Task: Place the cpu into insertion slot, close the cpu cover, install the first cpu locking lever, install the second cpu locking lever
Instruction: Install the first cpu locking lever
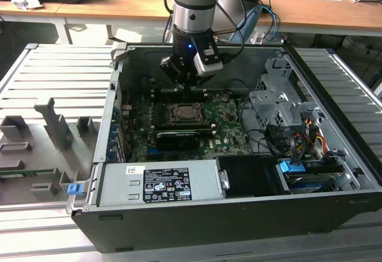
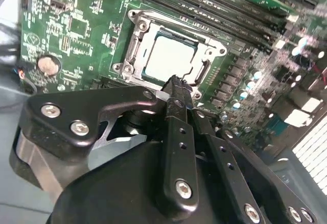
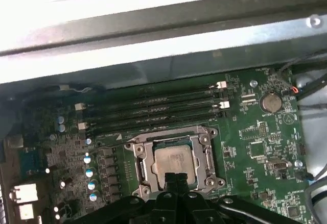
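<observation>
Black gripper (image 2: 175, 85) fingers sit nearest the lens in both wrist views, pressed together with nothing held between them. Their tips hang well above the middle of the socket, with a clear gap; they do not touch the metal there. In the exterior view the gripper (image 1: 188, 86) hangs inside the open computer case, directly over the insertion slot (image 1: 187, 114).

Below the tips lies the cpu (image 2: 168, 56), its dull silver top flat and level, seated in the slot and not in the gripper. So step 1 of 4 reads as done. The cpu cover (image 2: 136, 41) lies down around it, a silver frame with the chip's top showing through its cut-out centre, and I see no raised edge in the first wrist view (image 3: 139, 158) either. Step 2 looks done as well, by my judgement.

As for the 2 locking levers, thin metal runs along the socket's sides, but I cannot tell whether either lever is hooked down. Those 2 steps I would count as open.

Farther off, past the socket, run the long black memory slots (image 3: 153, 113) on the green motherboard (image 2: 76, 27), and beyond them the grey case wall (image 3: 153, 45).
</observation>
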Robot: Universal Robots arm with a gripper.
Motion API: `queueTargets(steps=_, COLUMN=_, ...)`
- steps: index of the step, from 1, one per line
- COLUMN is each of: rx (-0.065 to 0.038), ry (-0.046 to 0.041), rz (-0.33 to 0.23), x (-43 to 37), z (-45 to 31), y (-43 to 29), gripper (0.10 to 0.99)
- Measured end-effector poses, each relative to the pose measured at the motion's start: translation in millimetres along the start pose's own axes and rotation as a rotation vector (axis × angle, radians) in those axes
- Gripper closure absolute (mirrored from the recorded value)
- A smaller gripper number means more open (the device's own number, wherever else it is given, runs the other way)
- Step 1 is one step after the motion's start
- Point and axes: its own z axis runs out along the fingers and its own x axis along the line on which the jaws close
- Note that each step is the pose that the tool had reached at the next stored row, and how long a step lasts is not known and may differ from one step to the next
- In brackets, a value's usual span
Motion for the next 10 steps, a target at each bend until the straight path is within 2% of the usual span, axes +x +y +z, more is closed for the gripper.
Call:
queueTargets(steps=1, rx=0.0, ry=0.0007, rz=-0.047, x=0.0, z=0.0, y=0.0, gripper=0.98)
queueTargets(steps=10, rx=0.001, ry=0.0027, rz=-0.178, x=0.0, z=0.0, y=0.0, gripper=0.98)
